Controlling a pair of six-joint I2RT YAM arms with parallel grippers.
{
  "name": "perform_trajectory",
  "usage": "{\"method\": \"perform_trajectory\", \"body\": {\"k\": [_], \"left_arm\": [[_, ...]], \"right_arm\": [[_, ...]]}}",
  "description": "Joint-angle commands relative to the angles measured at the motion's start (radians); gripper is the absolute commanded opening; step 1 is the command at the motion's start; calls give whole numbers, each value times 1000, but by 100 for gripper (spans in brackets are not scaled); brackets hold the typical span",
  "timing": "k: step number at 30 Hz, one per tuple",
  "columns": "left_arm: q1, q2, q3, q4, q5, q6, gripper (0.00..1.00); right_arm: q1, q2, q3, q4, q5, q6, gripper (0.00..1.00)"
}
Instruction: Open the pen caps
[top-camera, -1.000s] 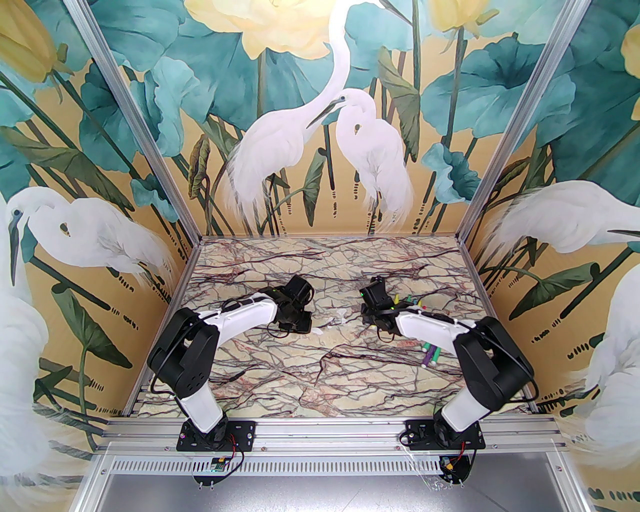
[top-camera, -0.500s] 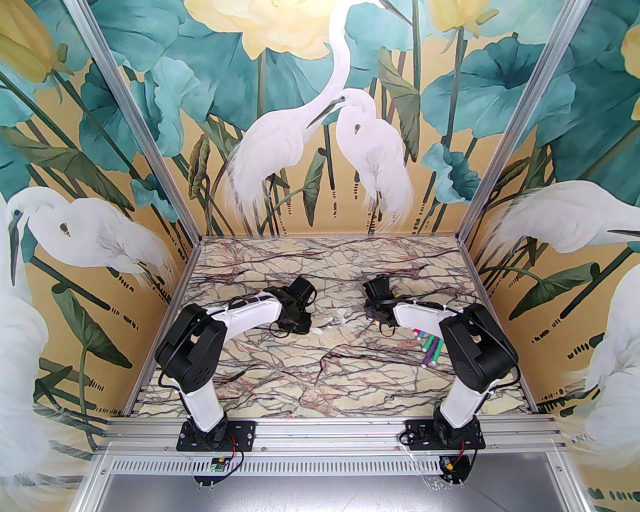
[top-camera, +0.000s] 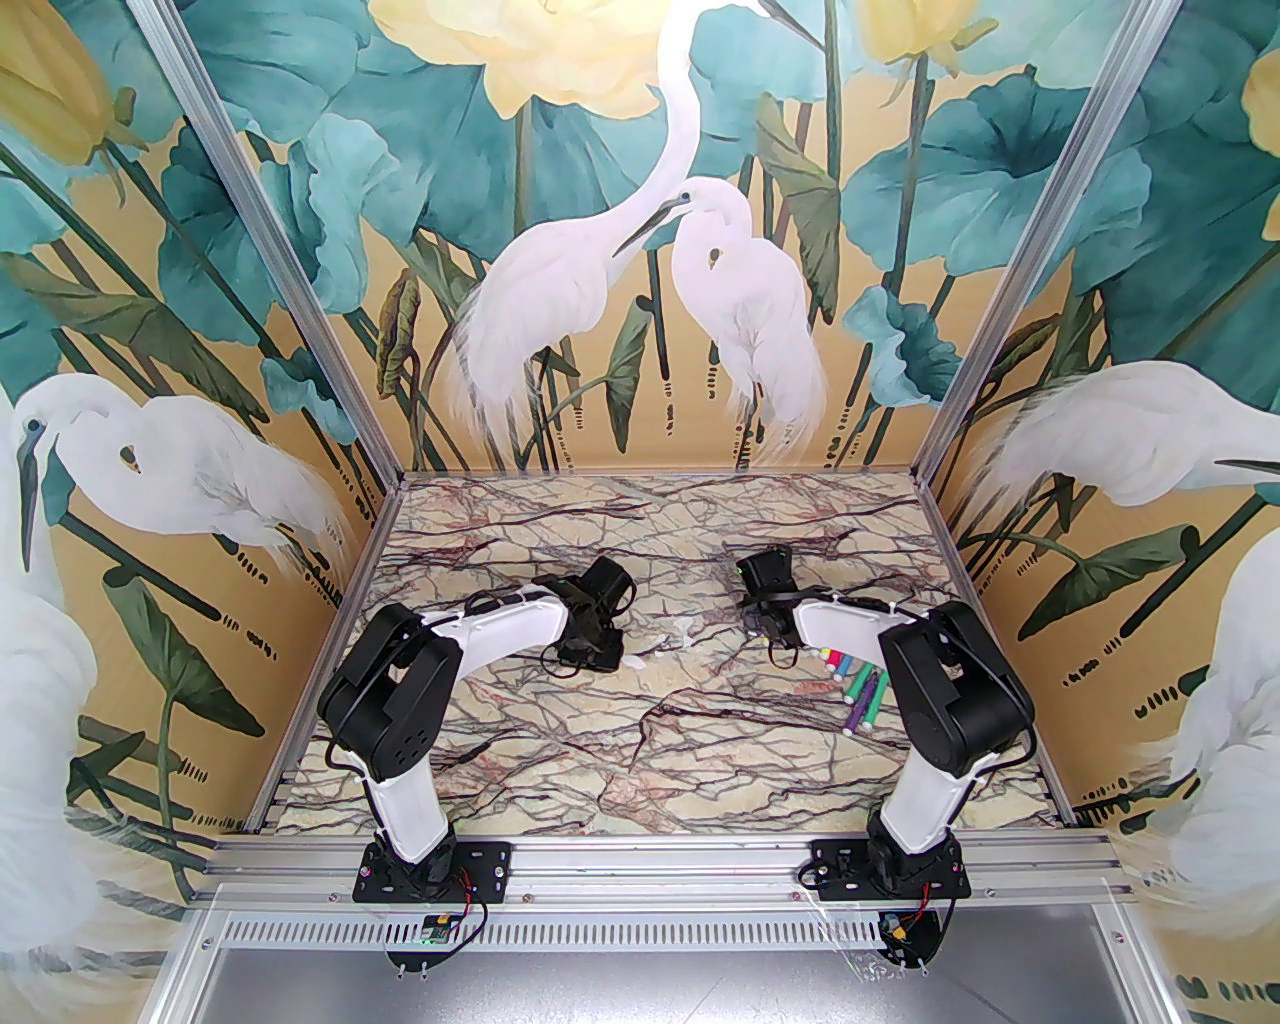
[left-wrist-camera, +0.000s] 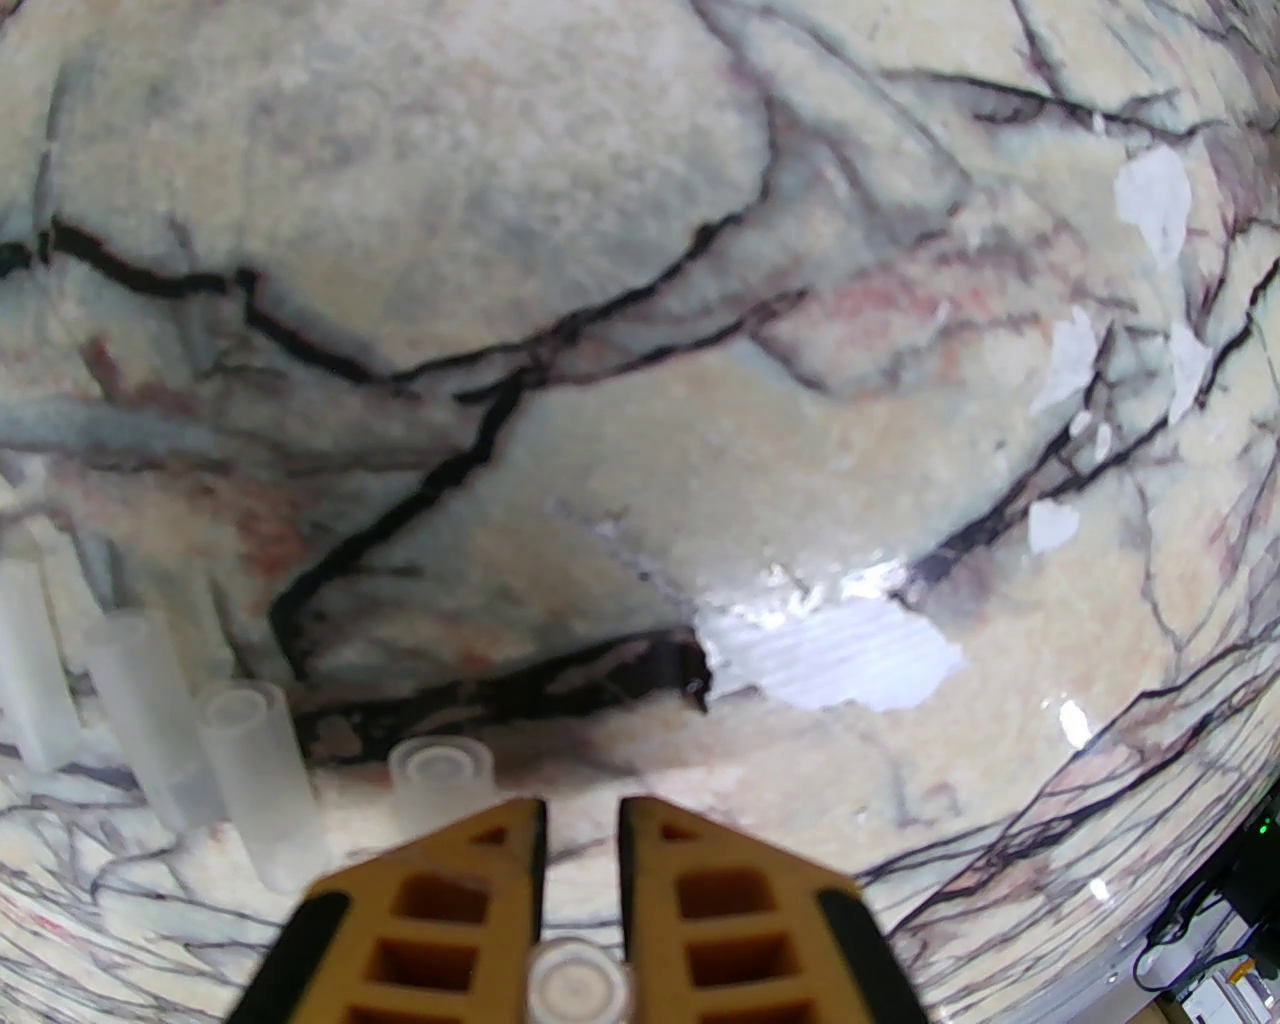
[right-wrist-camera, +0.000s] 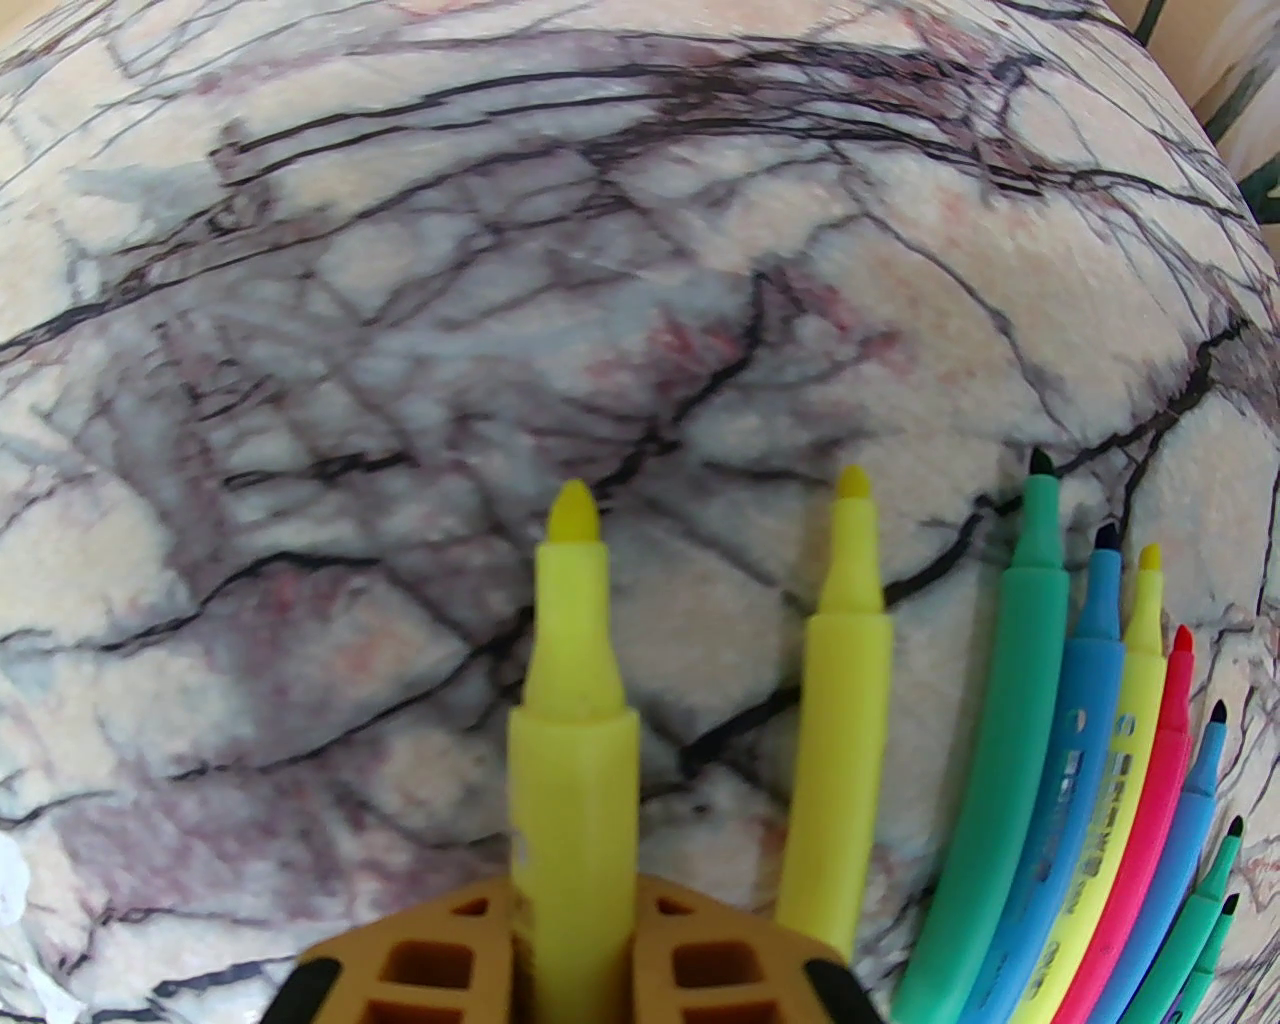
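Observation:
In the left wrist view my left gripper (left-wrist-camera: 582, 810) is shut on a pale see-through pen cap (left-wrist-camera: 578, 985) held deep between its jaws. Several more loose pen caps (left-wrist-camera: 250, 770) lie on the marble just left of it. My right gripper (right-wrist-camera: 575, 890) is shut on an uncapped yellow pen (right-wrist-camera: 572, 700), tip pointing away, low over the table. A second uncapped yellow pen (right-wrist-camera: 840, 700) lies beside it. Right of that lies a row of uncapped pens (right-wrist-camera: 1040, 720) in green, blue, yellow and pink. From above, the left gripper (top-camera: 590, 652) and right gripper (top-camera: 764, 628) hang mid-table.
The marble-patterned table (top-camera: 640, 740) has white peeled patches (left-wrist-camera: 840, 660) ahead of the left gripper. Coloured pens (top-camera: 858, 692) lie by the right arm's forearm. Painted walls close in the back and both sides.
The right arm has moved slightly right with the yellow pen, uncovering more of the pen row. The left arm has shifted slightly and still holds the cap.

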Motion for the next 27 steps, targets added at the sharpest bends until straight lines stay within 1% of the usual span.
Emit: {"method": "perform_trajectory", "body": {"k": [1, 10, 27], "left_arm": [[-7, 16, 26, -18, -24, 17, 8], [-11, 35, 35, -25, -34, 19, 12], [-15, 34, 36, -37, -49, 19, 15]], "right_arm": [[-6, 23, 19, 7, 17, -5, 22], [-14, 31, 11, 17, 12, -1, 24], [-15, 25, 9, 10, 8, 0, 26]]}}
